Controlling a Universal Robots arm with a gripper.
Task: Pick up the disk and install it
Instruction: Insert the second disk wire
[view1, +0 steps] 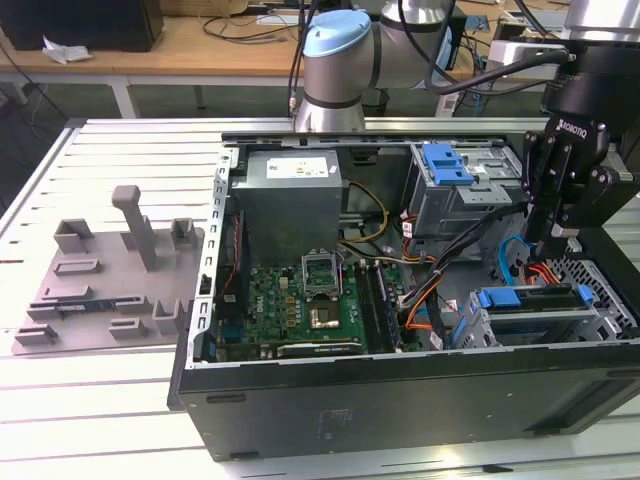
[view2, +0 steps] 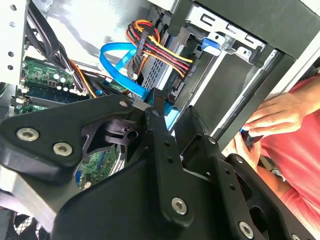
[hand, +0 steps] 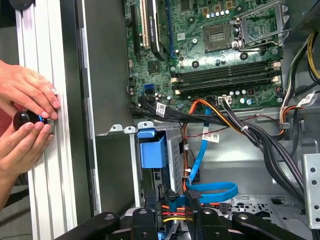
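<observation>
While the room behind holds wooden desks (view1: 200, 45) strewn with cables, the work itself lies on a white slatted metal table (view1: 100, 400). A grey moulded fixture (view1: 110, 290) sits towards the exterior view's left, and an open black computer case (view1: 400, 410) lies on its side with its green motherboard (view1: 300, 300) facing up. The arm (view1: 335, 70) rises behind the case. Its black jaws hang inside the case at the exterior view's right, just above the drive cage (view1: 605, 325); they stand parted, with nothing gripped between them. The disk (view1: 527, 298) is seated in that cage, in the case's corner nearest the camera on the exterior view's right. It stands on its edge, its long blue-railed edge running across the exterior view from left to right, about parallel to the case's near wall. In the first wrist view its blue plastic (hand: 152, 152) shows in the cage, with red, orange and yellow wires (hand: 172, 212) and a blue ribbon cable (hand: 210, 192) close by. Beside the case, a person's hands (hand: 25, 115) pinch a small black knob (hand: 25, 119) at the table's edge.
</observation>
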